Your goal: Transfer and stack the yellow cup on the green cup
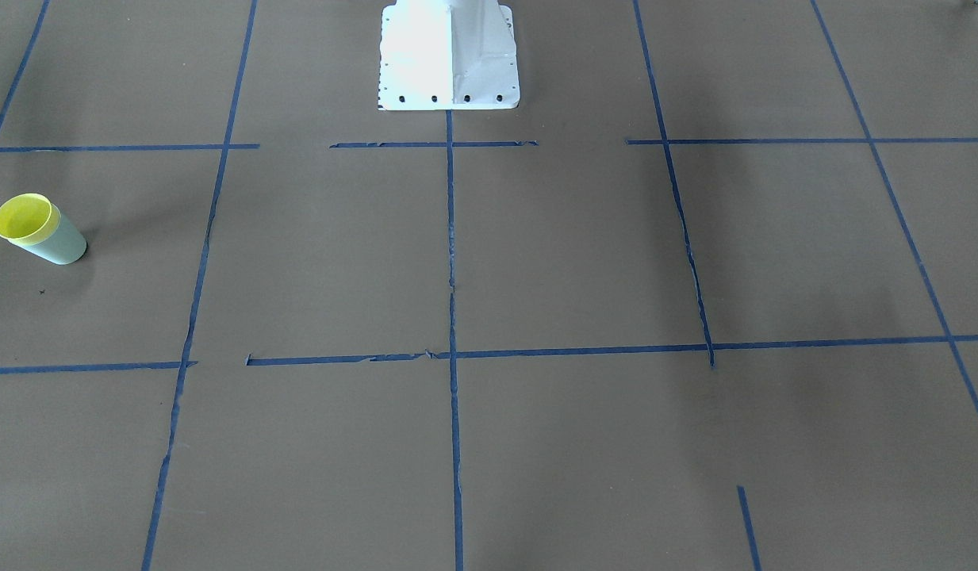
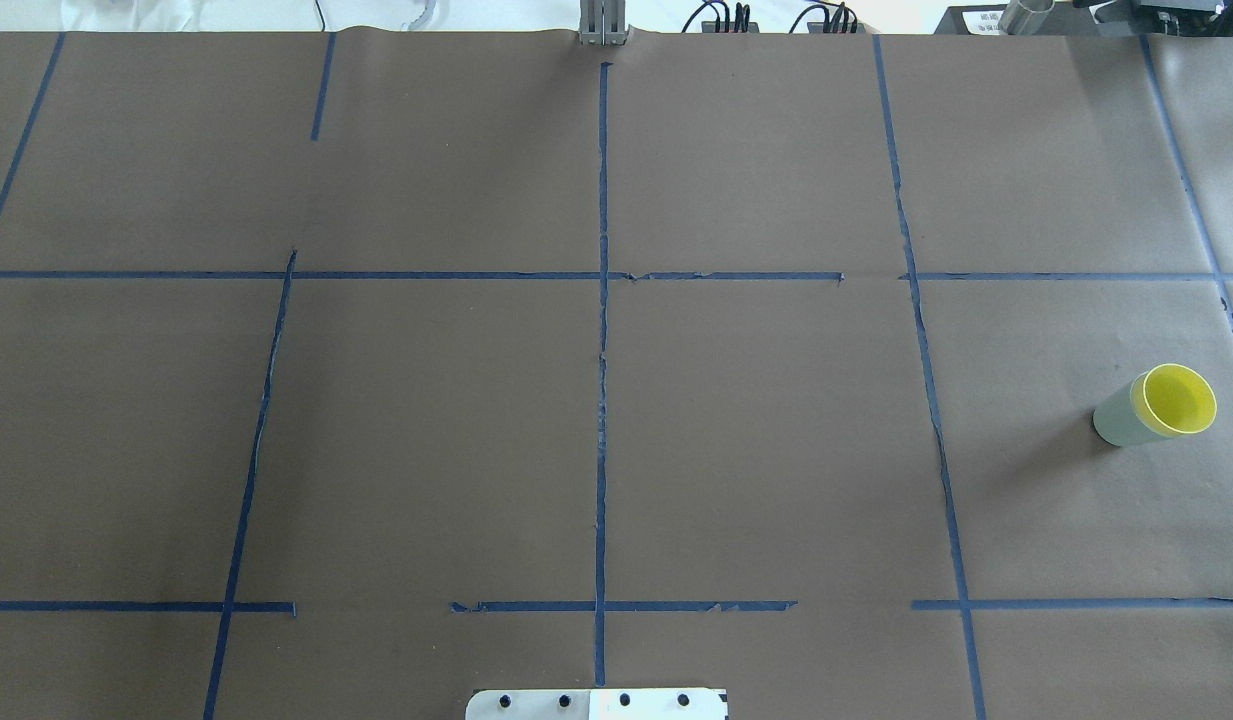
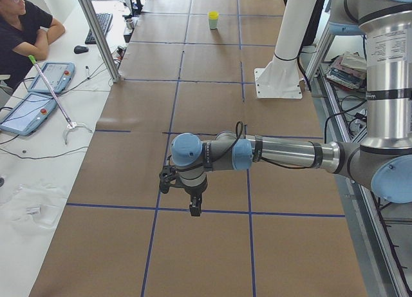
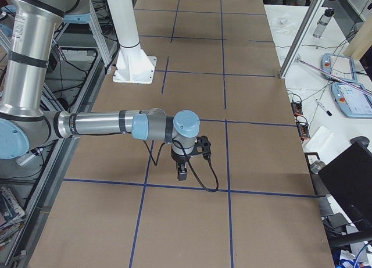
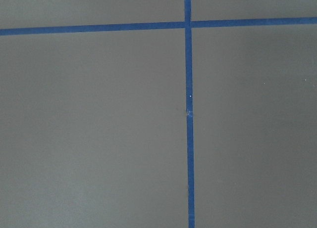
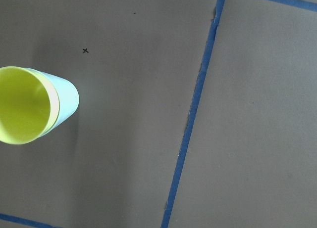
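The yellow cup (image 1: 22, 217) sits nested inside the green cup (image 1: 60, 244), upright on the brown table on the robot's right side. The pair also shows in the overhead view, yellow (image 2: 1179, 397) in green (image 2: 1116, 422), in the right wrist view, yellow (image 6: 22, 104) in green (image 6: 67, 97), and small at the far end of the exterior left view (image 3: 213, 19). My left gripper (image 3: 193, 207) and my right gripper (image 4: 182, 174) hang over the table and show only in the side views. I cannot tell whether they are open or shut. Nothing shows between their fingers.
The white robot pedestal (image 1: 449, 55) stands at the table's robot side. Blue tape lines (image 2: 602, 350) grid the brown paper. A person (image 3: 22, 26) sits at a side bench with tablets (image 3: 29, 110). A small x mark (image 6: 85, 51) lies near the cups.
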Robot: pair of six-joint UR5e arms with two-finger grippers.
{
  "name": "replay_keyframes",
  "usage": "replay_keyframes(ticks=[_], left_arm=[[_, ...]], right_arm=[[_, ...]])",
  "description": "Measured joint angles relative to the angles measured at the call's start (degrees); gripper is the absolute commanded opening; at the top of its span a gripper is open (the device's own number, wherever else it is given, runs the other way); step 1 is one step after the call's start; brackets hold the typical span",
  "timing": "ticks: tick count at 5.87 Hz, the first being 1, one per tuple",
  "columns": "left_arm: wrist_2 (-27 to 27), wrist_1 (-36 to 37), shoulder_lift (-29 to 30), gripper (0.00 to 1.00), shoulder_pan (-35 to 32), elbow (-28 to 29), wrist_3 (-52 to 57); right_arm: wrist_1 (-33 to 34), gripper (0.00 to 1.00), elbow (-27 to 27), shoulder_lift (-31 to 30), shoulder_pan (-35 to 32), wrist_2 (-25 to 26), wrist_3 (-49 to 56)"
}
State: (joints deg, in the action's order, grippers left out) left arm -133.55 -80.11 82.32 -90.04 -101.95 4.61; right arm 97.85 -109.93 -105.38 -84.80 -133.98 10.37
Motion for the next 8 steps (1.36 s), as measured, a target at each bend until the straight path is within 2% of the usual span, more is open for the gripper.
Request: replay_keyframes(ticks=[3, 8], left_arm=[[0.04, 5.3, 0.04, 1.0, -0.05, -0.8, -0.04], [-0.06, 4.02, 0.97, 1.0, 0.04, 1.3, 0.46]], right_arm=[[0.06, 1.0, 0.03, -0.12, -0.02, -2.21, -0.57], [-0.18, 1.0, 0.77, -0.11, -0.02, -2.21, -0.57]])
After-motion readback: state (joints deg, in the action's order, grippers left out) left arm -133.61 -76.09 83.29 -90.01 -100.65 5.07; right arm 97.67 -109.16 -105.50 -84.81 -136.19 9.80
